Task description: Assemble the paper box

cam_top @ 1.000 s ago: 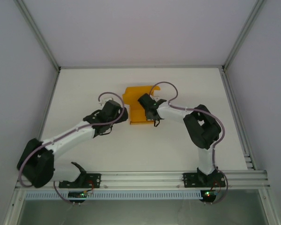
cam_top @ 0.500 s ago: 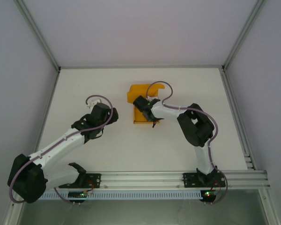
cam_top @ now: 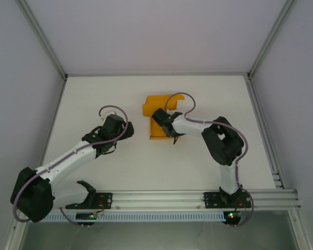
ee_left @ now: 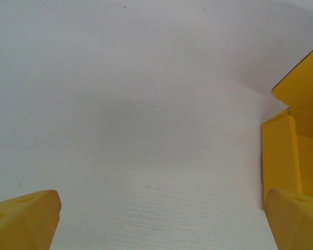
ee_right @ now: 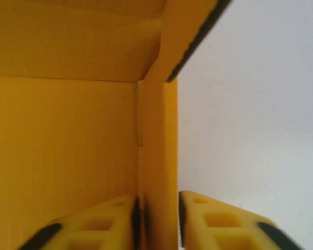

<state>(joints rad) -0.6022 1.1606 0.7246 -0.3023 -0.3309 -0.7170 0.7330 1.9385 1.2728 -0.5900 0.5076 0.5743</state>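
Orange-yellow paper box (ee_right: 68,146) wall loose within right end effector (ee_right: 157,208); left end effector (ee_left: 160,200) wide.

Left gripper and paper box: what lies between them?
Only a bare stretch of white table separates the left gripper from the paper box, seen in the top external and left wrist views.

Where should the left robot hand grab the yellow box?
Probably pinch the box by its near upright wall, the left end effector coming from the left, one finger inside, one outside. The wall is thin and stands free; the right end effector straddles a wall likewise.
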